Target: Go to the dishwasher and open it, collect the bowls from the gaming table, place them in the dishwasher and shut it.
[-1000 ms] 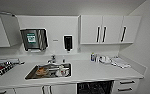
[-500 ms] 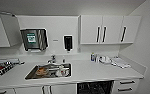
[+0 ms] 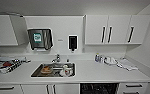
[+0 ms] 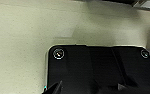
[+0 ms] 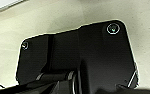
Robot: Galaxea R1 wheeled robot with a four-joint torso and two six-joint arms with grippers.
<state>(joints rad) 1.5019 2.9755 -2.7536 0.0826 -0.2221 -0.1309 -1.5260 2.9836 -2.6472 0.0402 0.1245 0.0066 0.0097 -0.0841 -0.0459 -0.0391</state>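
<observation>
The dishwasher (image 3: pixel 99 88) sits under the white counter (image 3: pixel 96 72), right of the sink. Its dark racked interior shows at the lower edge of the head view, between white cabinet fronts. The gaming table and the bowls are out of view. In the left wrist view the robot's dark plate (image 4: pixel 96 70) hangs over a pale speckled floor (image 4: pixel 18 37). The right wrist view likewise has the dark plate (image 5: pixel 91 50) above the same pale floor (image 5: pixel 41 17).
A steel sink (image 3: pixel 36 72) holds a white patterned mug (image 3: pixel 67 70) and a brownish item. A tap (image 3: pixel 57 58), towel dispenser (image 3: pixel 40 38) and black soap dispenser (image 3: pixel 72 42) stand behind. Wall cabinets (image 3: pixel 116 30) hang above. Dishes (image 3: pixel 9 65) and small items (image 3: pixel 108 60) crowd the counter ends.
</observation>
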